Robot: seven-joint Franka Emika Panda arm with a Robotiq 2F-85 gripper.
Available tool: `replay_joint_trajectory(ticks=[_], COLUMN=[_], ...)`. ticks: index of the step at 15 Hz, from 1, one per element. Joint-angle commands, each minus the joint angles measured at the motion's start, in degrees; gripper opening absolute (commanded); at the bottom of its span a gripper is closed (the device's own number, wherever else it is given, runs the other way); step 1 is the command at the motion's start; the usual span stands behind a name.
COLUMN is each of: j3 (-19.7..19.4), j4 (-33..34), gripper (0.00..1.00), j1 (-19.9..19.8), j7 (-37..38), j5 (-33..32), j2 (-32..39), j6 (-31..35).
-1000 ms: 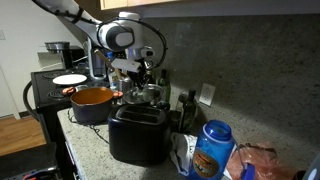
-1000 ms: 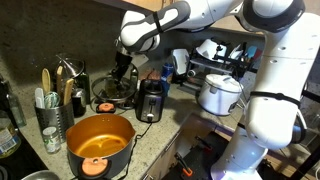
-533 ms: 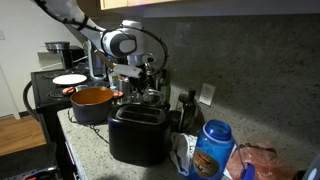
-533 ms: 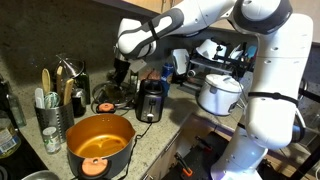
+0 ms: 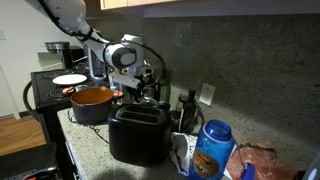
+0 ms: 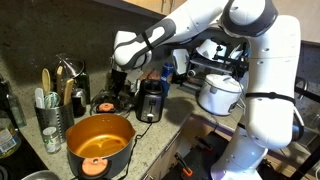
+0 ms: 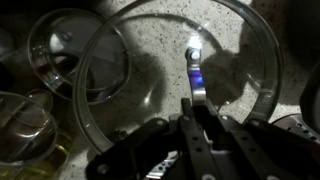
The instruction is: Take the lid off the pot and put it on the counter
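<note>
The glass lid [image 7: 160, 85] was held in the gripper above the granite tabletop [image 6: 155, 135]. In the wrist view its knob [image 7: 192, 48] was at twelve o'clock from the end effector [image 7: 200, 115]. The fingers were nearly together. A smaller round glass piece [image 7: 60, 55] sat at the lid's nine o'clock. The pot [image 5: 92, 103] stood uncovered, orange inside, beside the black toaster [image 5: 138, 133].

In an exterior view I look along the speckled grey-beige granite counter [image 5: 88, 138], boxy black toaster [image 5: 138, 135] nearest, squat dark grey pot with the orange inside [image 5: 92, 100] behind. In an exterior view from the opposite end, pot [image 6: 98, 140] nearest, toaster [image 6: 150, 100] beyond. My wrist camera looks straight down, close over the round see-through lid [image 7: 180, 90].
</note>
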Motion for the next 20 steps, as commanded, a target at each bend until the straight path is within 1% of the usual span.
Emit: replay_joint_trajectory(ticks=[1, 5, 8, 10, 11, 15, 18, 20], j3=[1.3, 2.3, 3.8, 4.3, 4.4, 4.3, 4.4, 4.7], j4=[-0.9, -2.1, -2.8, -2.7, -2.6, -2.3, -1.9, -1.5], gripper=[0.07, 0.07, 0.07, 0.41, 0.46, 0.76, 1.0, 1.0], j1=[-0.9, -1.7, -2.9, -3.6, -3.8, -3.5, -2.8, -1.9], j7=[-0.8, -1.9, -4.5, -5.6, -5.9, -5.3, -4.7, -3.9], j5=[1.5, 3.6, 7.5, 8.9, 9.4, 8.6, 7.8, 7.2], j2=[0.4, 1.9, 2.8, 2.9, 2.7, 1.5, -0.5, -2.3], j6=[2.0, 3.3, 3.7, 3.2, 2.9, 1.7, -0.7, -3.9])
